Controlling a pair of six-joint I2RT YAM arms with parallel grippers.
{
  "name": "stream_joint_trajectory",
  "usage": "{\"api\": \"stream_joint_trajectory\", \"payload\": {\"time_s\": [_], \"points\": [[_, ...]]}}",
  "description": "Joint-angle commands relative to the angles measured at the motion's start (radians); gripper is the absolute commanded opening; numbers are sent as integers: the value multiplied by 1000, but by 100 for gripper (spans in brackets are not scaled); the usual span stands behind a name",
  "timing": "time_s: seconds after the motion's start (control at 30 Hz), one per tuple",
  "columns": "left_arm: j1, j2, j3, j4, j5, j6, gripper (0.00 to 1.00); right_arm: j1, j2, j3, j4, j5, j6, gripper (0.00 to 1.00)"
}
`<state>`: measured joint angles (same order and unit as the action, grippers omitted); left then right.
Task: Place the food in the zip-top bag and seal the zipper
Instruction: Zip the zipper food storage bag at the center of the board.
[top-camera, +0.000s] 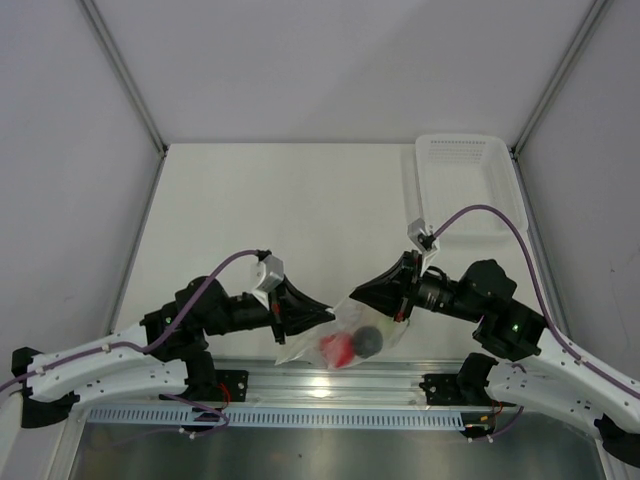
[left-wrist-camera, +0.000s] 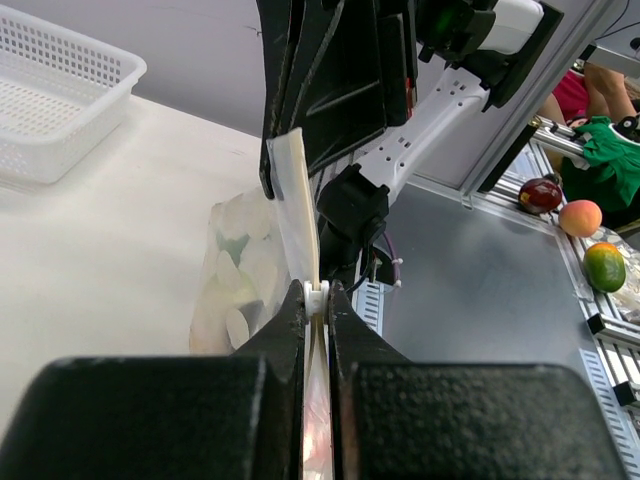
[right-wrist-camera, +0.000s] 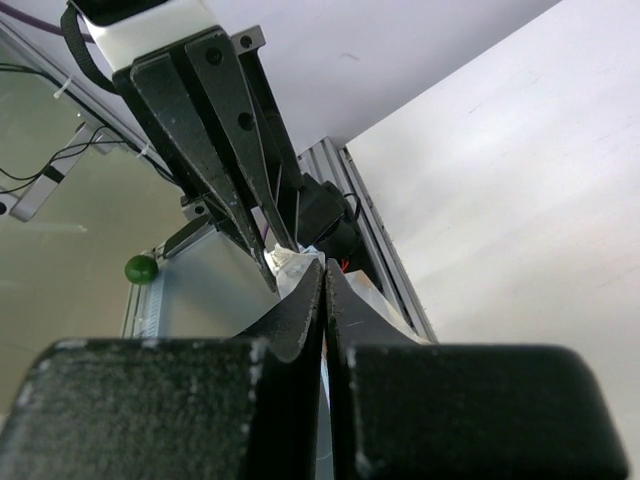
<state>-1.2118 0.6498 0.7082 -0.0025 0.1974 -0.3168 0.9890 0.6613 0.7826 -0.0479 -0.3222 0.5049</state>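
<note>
Top external view: the bag sits well apart from the basket, toward the arm bases and to the basket's left, at the near edge of the table. Through the clear plastic show the tomato and the dark ball, touching each other, the ball on the side nearer the basket. The left gripper pinches the bag's top edge partway along, at the zipper's slider; the right gripper pinches the same edge at the end nearer the basket.

In the left wrist view the left gripper has its jaws nearly together, clamped on the zipper, which runs as a pale strip up to the right arm's fingers. Beside the strip, on the basket's side, the bag bulges with a white lump tinged green, seemingly the radish.

In the right wrist view the right gripper is pressed tight on the same edge. Whether the zipper is sealed cannot be told.
</note>
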Motion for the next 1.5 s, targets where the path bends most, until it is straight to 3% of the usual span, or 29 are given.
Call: {"api": "stream_joint_trajectory", "payload": {"time_s": [0.0, 0.63, 0.7, 0.83, 0.93, 0.97, 1.03, 1.07, 1.13, 1.23, 1.33, 1.47], "points": [[1, -21, -22, -40, 33, -27, 1, -30, -26, 14, 53, 67, 7, 0], [1, -116, -90, -102, 11, -71, 1, -168, -60, 60, -110, 94, -32, 0], [1, -116, -95, -102, 14, -74, 1, -182, -54, 57, -93, 34, -37, 0], [1, -108, -84, -114, 16, -76, 0, -211, 72, 122, -165, -333, -86, 0], [1, -81, -52, -155, 22, -68, 0, -207, 130, 191, -283, -356, -167, 25], [1, -75, -36, -165, 25, -65, 1, -205, 129, 207, -308, -348, -192, 42], [1, -52, -21, -191, 31, -62, 1, -207, 130, 262, -374, -342, -264, 63], [1, -47, -9, -197, 36, -61, 1, -205, 138, 282, -398, -356, -287, 66], [1, -36, -1, -209, 45, -53, 1, -205, 193, 351, -493, -428, -362, 66], [1, -26, 13, -229, 53, -42, 1, -190, 268, 400, -622, -509, -455, 58], [1, -22, 23, -249, 54, -34, 1, -178, 291, 412, -665, -580, -496, 41], [3, -18, 30, -257, 73, -27, 1, -159, 302, 396, -662, -554, -499, 41]]}}
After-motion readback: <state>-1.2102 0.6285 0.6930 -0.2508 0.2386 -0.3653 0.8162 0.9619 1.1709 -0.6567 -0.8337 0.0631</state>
